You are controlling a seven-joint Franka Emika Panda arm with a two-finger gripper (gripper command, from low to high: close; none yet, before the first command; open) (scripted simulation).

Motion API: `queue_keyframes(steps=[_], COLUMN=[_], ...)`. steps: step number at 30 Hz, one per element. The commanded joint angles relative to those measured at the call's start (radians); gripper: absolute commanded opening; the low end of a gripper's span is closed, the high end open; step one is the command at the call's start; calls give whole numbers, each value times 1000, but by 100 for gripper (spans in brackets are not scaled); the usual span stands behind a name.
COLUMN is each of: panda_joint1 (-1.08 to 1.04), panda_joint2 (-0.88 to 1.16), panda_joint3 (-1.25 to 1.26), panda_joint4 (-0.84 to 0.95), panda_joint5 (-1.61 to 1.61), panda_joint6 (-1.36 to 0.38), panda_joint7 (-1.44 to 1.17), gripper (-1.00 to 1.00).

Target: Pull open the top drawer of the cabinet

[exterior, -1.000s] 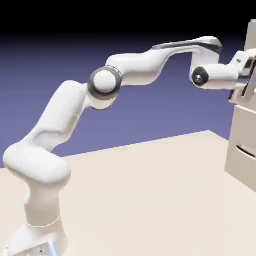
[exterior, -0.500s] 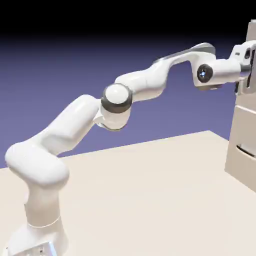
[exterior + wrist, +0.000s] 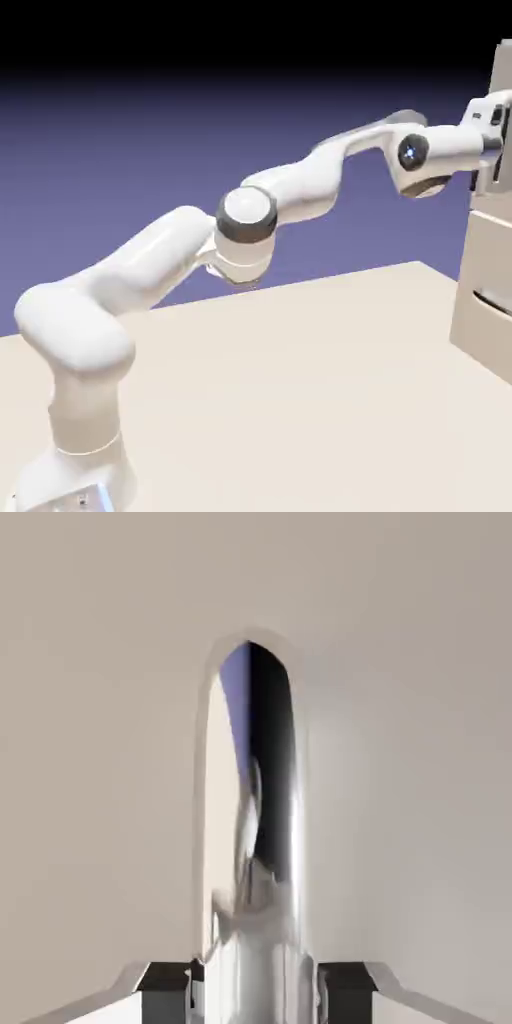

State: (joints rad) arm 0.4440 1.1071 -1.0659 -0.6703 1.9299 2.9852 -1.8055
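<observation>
Grey finger pads (image 3: 166, 980) of the two-finger gripper (image 3: 255, 987) sit at the bottom edge of the hand view, closed on the shiny curved metal handle (image 3: 252, 812) that runs up between them. Beyond the handle, the flat beige panel of the top drawer (image 3: 100, 712) fills the view. From the exterior view, the white arm (image 3: 290, 190) reaches right to the tall beige box-shaped cabinet (image 3: 485, 290) at the frame's right edge, hand against its upper front.

Judgement: grip looks seated; the pull should run straight out, square to the panel, keeping the wrist level so the handle does not slip.

Drawer appears shut; contents cannot be seen.
</observation>
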Motion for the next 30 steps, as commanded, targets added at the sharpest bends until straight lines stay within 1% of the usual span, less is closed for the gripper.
queue_keyframes(steps=[1,8,14,21,30], panda_joint1=[15,129,270,470,789], panda_joint2=[-16,-140,-252,-375,-517], panda_joint3=[10,24,-38,-157,-383], panda_joint4=[-25,-220,-433,-687,-983], panda_joint5=[24,232,418,563,670], panda_joint6=[1,-12,-53,-108,-157], panda_joint7=[-43,-347,-589,-800,-1007], gripper=[-100,-100,-100,-100,-100])
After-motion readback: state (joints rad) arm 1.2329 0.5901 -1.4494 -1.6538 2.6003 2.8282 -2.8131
